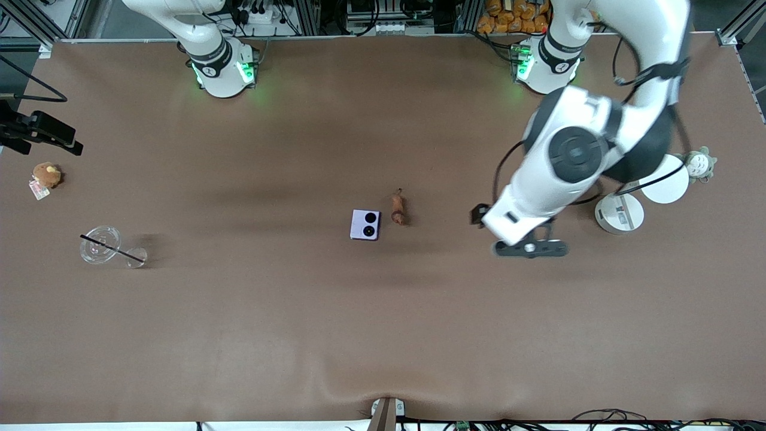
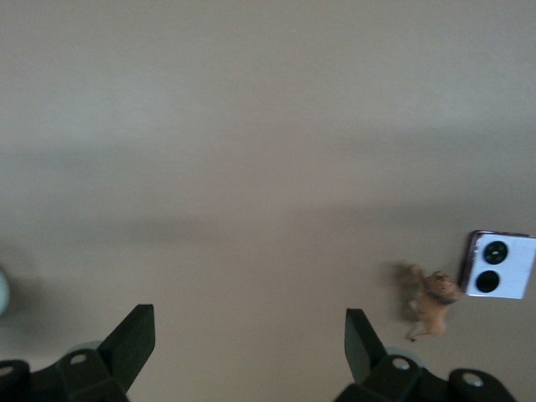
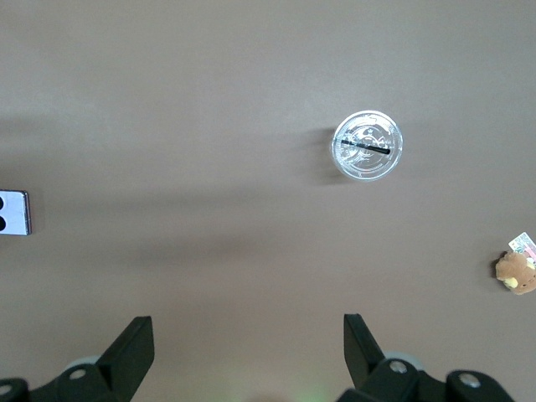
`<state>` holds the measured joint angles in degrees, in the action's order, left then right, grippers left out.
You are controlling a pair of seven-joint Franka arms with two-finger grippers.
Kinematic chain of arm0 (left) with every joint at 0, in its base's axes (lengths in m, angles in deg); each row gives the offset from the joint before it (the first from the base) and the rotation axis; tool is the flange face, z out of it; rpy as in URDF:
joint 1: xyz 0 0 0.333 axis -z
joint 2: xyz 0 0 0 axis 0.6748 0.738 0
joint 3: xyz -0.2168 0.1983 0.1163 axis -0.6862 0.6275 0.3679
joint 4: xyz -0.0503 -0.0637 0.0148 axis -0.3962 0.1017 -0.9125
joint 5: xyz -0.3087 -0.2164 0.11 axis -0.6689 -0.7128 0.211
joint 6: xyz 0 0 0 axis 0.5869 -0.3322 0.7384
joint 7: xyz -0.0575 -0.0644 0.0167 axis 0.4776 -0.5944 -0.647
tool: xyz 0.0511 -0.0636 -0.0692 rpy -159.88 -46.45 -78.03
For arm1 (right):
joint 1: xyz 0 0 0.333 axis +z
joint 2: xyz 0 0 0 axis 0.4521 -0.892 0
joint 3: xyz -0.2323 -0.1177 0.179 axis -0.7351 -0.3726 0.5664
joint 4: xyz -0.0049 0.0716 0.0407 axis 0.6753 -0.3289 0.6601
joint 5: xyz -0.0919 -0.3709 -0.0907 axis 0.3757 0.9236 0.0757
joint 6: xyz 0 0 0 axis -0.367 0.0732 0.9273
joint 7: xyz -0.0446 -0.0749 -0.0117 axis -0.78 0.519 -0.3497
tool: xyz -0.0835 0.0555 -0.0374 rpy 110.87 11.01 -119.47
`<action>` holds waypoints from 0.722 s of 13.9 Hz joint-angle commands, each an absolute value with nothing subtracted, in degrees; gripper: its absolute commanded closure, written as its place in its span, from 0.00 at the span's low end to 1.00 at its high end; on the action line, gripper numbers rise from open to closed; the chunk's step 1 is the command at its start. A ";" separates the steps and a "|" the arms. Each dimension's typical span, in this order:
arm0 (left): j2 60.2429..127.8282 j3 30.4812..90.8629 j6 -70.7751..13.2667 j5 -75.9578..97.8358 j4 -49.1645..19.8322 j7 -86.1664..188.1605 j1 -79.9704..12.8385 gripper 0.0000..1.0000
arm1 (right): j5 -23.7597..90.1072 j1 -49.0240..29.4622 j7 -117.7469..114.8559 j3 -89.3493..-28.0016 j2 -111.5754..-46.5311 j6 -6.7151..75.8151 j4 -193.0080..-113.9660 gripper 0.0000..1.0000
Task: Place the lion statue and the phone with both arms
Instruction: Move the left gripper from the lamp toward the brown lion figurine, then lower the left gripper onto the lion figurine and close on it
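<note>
Judging both placed, we see the phone (image 1: 365,224) with the lion statue (image 1: 398,208) at its 2 o'clock, the left hand (image 2: 249,335) and right hand (image 3: 248,335) open, empty.

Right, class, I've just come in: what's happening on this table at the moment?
Nothing is held yet. The phone and the lion statue lie side by side mid-table, apart, the statue toward the left arm's end. The left gripper hangs open over bare table, between the statue and two white discs. The right gripper is open too, high up near its base, waiting. A clear cup with a straw and a brown plush toy sit at the right arm's end.
</note>
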<state>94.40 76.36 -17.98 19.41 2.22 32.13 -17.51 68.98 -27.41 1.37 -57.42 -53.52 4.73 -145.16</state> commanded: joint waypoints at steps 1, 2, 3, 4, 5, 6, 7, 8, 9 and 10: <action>99.42 76.54 -21.96 18.35 4.89 27.24 -12.58 0.00 | 69.58 -27.49 2.00 -57.09 -52.69 4.62 -145.26 0.00; 101.18 76.54 -24.42 18.52 4.80 24.34 -10.64 0.00 | 69.58 -27.49 2.00 -57.09 -52.69 4.62 -145.26 0.00; 103.29 76.54 -26.18 18.61 4.80 23.10 -8.97 0.00 | 69.58 -27.49 2.00 -57.09 -52.69 4.62 -145.26 0.00; 104.44 76.45 -27.94 18.26 4.72 23.08 -8.08 0.00 | 69.58 -27.49 2.00 -57.09 -52.69 4.62 -145.26 0.00; 105.75 76.36 -29.79 17.74 4.63 22.91 -7.99 0.00 | 69.58 -27.49 2.00 -57.09 -52.69 4.62 -145.26 0.00; 106.38 76.36 -31.89 14.69 4.45 22.56 -7.55 0.00 | 69.58 -27.49 2.00 -57.09 -52.69 4.62 -145.26 0.00; 107.17 76.36 -33.13 11.61 3.67 22.38 -6.85 0.00 | 69.58 -27.49 2.00 -57.09 -52.78 4.62 -145.26 0.00; 108.04 76.45 -33.14 11.23 3.66 22.38 -5.97 0.00 | 69.58 -27.49 2.00 -57.09 -52.69 4.62 -145.26 0.00; 109.01 76.45 -33.40 11.06 3.75 22.21 -5.62 0.00 | 69.58 -27.49 2.00 -57.09 -52.69 4.62 -145.26 0.00; 109.98 76.45 -34.89 10.97 3.75 21.33 -4.92 0.00 | 69.58 -27.49 2.00 -57.09 -52.78 4.62 -145.26 0.00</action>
